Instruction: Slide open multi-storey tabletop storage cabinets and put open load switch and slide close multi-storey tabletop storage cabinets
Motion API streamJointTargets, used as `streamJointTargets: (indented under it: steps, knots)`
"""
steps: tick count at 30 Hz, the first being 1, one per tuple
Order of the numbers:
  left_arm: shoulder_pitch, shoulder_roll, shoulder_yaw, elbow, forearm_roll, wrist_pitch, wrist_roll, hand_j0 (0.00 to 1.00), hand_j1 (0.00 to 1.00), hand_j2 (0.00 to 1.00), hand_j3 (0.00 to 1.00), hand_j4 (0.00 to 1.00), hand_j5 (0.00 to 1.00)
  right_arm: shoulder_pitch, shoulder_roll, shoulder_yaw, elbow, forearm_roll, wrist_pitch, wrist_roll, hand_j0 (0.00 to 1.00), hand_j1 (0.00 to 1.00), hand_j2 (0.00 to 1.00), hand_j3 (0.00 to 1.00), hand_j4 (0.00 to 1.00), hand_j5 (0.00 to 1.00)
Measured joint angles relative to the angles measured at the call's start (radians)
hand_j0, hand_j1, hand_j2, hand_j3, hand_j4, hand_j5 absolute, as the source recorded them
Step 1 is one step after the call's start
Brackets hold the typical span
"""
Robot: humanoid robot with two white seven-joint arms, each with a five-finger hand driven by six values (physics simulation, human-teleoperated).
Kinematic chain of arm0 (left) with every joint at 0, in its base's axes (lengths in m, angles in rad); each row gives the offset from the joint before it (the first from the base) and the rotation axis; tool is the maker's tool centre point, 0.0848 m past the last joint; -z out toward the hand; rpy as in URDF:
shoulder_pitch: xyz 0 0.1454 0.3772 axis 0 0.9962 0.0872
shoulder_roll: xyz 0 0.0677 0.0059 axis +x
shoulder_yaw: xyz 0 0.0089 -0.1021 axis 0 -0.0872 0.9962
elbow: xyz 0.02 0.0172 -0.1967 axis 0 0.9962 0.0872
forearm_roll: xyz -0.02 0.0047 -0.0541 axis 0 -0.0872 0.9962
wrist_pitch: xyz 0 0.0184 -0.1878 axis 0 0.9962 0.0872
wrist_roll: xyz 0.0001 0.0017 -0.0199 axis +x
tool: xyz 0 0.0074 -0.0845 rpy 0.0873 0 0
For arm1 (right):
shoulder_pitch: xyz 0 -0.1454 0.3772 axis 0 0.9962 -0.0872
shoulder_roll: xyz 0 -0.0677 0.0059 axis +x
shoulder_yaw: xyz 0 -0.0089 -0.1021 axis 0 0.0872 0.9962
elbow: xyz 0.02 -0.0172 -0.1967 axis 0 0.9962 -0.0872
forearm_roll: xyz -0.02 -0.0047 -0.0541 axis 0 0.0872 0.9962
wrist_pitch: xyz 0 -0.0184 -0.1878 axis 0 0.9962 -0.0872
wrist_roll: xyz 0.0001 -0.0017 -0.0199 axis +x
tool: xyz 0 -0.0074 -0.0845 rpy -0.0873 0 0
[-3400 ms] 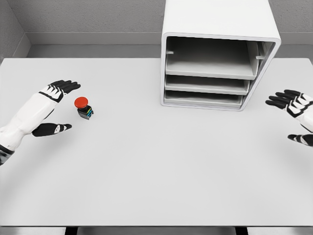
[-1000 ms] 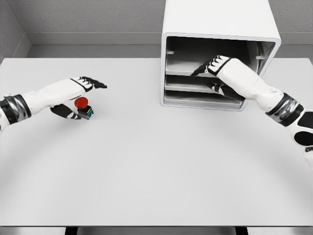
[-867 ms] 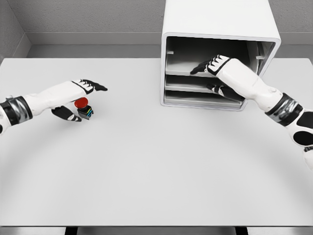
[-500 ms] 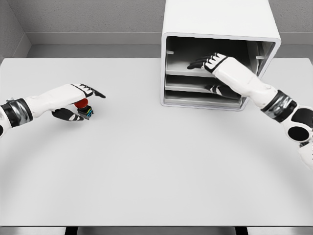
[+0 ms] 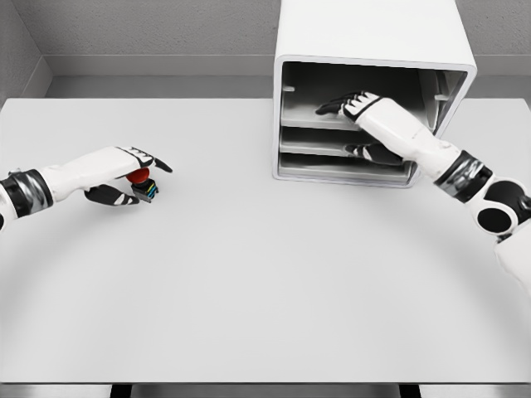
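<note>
The storage cabinet [image 5: 373,50] stands at the far right of the table [image 5: 249,290], and both arms have moved toward their work since a few seconds ago, when the hands hung spread and idle at the table's edges. The right hand [image 5: 353,106] has reached into the cabinet's top bay, and over the last second it has slid further leftward along the top tray [image 5: 332,116]; its fingers lie flat on the tray floor while the thumb shows below the tray's front lip, so it appears to be clamping that edge, though a firm grip cannot be confirmed. The tray itself has not come forward yet, so the opening pull is likely next. Far to the left of the cabinet, the load switch [image 5: 144,184] with its red button sits where it was on the table; the left hand [image 5: 124,174] has closed in over it, fingers above and thumb beneath the button, not yet pinching it, not yet lifted.
</note>
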Motion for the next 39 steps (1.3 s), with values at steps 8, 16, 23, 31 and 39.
streamJointTargets:
  steps: [8, 16, 23, 31, 39]
  knots:
    - [0.002, -0.001, 0.0, 0.002, 0.0, 0.0, 0.0, 0.6, 0.6, 0.6, 0.6, 0.6, 0.6, -0.012, 0.001, 0.003, 0.062, 0.002, 0.0, 0.0, 0.83, 0.83, 0.83, 0.83, 0.83, 0.83]
    - [0.0, -0.001, 0.001, 0.002, 0.001, 0.001, 0.001, 0.45, 0.45, 0.45, 0.45, 0.45, 0.45, 0.0, -0.001, 0.014, 0.062, -0.052, 0.003, -0.001, 0.84, 0.84, 0.84, 0.84, 0.84, 0.84]
    - [0.0, 0.0, 0.002, -0.004, -0.001, -0.001, 0.001, 0.41, 0.41, 0.41, 0.41, 0.41, 0.41, 0.011, -0.006, 0.015, 0.05, -0.077, 0.004, -0.001, 0.85, 0.85, 0.85, 0.85, 0.85, 0.85]
    - [0.0, 0.001, 0.007, -0.014, -0.002, -0.001, 0.001, 0.4, 0.4, 0.4, 0.4, 0.4, 0.4, 0.032, -0.021, 0.013, 0.018, -0.085, 0.005, -0.001, 0.85, 0.85, 0.85, 0.85, 0.85, 0.85]
    - [-0.002, 0.002, 0.007, -0.022, 0.0, -0.001, 0.001, 0.4, 0.4, 0.4, 0.4, 0.4, 0.4, 0.043, -0.048, 0.02, -0.017, -0.044, 0.003, -0.001, 0.85, 0.85, 0.85, 0.85, 0.85, 0.85]
